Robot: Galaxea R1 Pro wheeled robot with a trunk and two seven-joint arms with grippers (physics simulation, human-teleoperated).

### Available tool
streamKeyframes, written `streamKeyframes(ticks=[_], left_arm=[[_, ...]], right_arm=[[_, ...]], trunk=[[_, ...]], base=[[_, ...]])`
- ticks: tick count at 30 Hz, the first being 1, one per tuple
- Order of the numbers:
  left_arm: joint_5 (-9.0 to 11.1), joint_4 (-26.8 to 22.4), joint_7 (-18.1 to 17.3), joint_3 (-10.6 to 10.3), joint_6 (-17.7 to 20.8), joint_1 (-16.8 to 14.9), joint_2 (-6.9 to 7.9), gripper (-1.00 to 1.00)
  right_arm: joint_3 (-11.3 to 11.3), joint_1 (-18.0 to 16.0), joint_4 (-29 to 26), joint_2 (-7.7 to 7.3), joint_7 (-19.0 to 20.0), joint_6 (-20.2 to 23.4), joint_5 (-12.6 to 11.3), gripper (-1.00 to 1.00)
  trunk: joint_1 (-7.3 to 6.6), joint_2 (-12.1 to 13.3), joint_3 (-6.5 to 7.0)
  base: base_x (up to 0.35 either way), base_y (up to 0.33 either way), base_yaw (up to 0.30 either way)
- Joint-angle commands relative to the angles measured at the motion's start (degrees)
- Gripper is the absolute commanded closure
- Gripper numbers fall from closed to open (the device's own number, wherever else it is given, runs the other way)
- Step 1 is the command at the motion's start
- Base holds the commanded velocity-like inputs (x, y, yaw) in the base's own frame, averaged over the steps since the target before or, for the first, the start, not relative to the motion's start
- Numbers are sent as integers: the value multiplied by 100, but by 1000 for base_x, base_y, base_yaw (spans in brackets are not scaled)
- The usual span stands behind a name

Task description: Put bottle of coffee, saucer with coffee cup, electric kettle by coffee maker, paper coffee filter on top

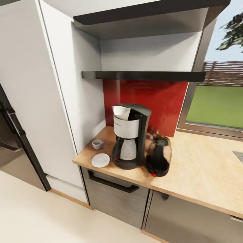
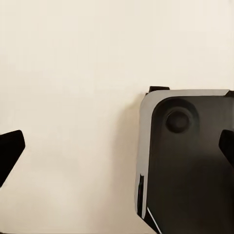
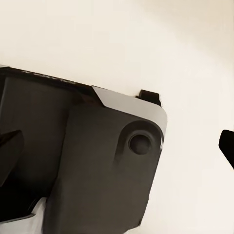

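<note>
Wooden countertop (image 1: 202, 168), coffee station part-built and both arms hanging low.

Nearest the counter's front edge sits the small white round saucer (image 1: 100, 160), bare, and just behind it the little grey coffee cup (image 1: 97, 144) stands on the wood, so that pairing is left to do. Beside them the black-and-silver drip coffee maker (image 1: 130, 135) holds its place with a white paper filter (image 1: 122, 112) apparently tucked in its top, and the dark glass-bodied electric kettle (image 1: 158, 155) is right alongside: those look done. Farther up, the dark wall shelf (image 1: 143, 75) shows no coffee bottle I can make out. Left gripper (image 2: 117, 146) and right gripper (image 3: 117, 146) both point at cream floor over the robot's dark base, fingertips spread wide, holding nothing.
</note>
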Motion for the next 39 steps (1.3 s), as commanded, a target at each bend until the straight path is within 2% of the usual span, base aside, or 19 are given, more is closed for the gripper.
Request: streamKeyframes(ticks=[1, 13, 24, 32, 39], left_arm=[[-59, -9, -21, 52, -6, 3, 0, -100], [-59, -10, -20, 51, -6, 3, 9, -100], [-59, -7, -20, 51, -6, 3, 26, -100], [-59, -5, -22, 51, -6, 3, 28, -100], [-59, -4, -24, 47, -6, 3, 28, -100]], right_arm=[[48, -2, -6, -1, 9, 28, -60, -100], [48, 3, -9, -1, 8, 28, -60, -100], [48, 5, -9, 0, 0, 28, -60, -100], [48, 1, -9, 1, 3, 28, -60, -100], [48, -1, -9, 0, 2, 28, -60, -100]], trunk=[[3, -6, -7], [3, -6, -39], [3, -6, -50], [3, -6, -83], [3, -6, -119]], base=[[121, 323, -270], [58, 331, -218], [1, 334, -43], [0, 331, -197], [0, 137, -246]])
